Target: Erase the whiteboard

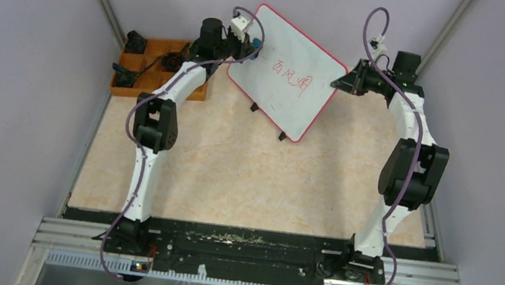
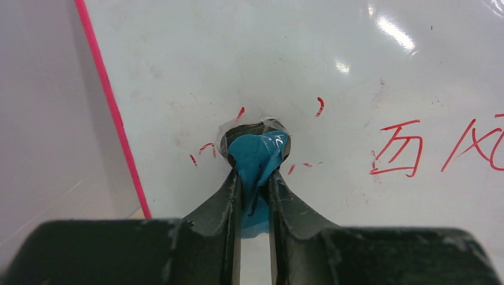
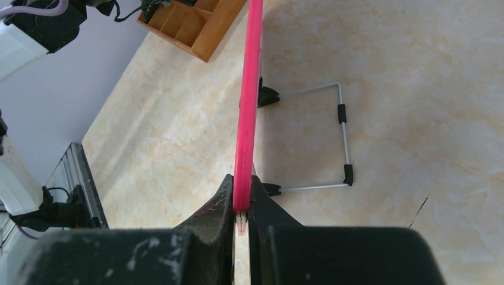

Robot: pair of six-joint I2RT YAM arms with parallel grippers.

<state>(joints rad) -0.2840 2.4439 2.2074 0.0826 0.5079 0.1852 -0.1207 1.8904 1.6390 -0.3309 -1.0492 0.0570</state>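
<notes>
Toward the far middle of the beige marble-patterned table (image 1: 245, 178) stands the one large white whiteboard with a thin pink frame (image 1: 284, 70), angled, on two black feet, carrying red handwritten characters (image 1: 293, 75). One orange wooden compartment tray (image 1: 125, 87) sits far left, beside the left arm. The left end effector (image 2: 255, 175) is clamped on a teal tape-wrapped pad (image 2: 257, 155) pressed against the board. The right end effector (image 3: 242, 199) pinches the board's right frame edge. Pale lilac walls (image 1: 17, 84) surround the table.

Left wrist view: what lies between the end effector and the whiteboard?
A blue pad, film-wrapped, pinched in the left end effector, rests against the whiteboard; left wrist view.
</notes>
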